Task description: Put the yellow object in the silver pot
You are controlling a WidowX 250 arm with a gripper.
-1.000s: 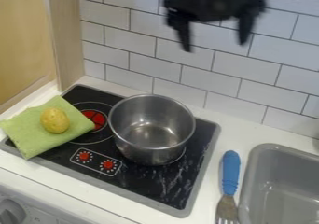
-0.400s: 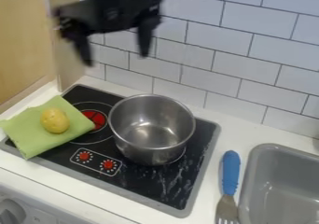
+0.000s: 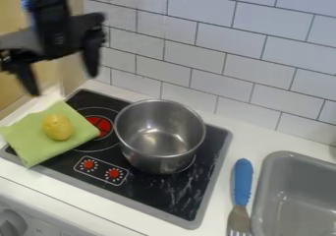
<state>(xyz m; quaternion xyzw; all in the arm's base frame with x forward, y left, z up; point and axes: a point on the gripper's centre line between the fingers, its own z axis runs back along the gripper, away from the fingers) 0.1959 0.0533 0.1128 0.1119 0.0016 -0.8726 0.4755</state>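
Hanging above the cloth (image 3: 33,144), my gripper (image 3: 62,80) has its fingers spread wide with nothing between them. I see the yellow object (image 3: 58,127) lying on that green cloth, left of the pot (image 3: 159,136), which stands upright on the stove (image 3: 174,195).

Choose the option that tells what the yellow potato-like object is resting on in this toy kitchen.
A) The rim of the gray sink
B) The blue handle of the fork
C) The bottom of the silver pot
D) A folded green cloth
D: the yellow potato-like object lies on the green cloth, to one side of the silver pot.
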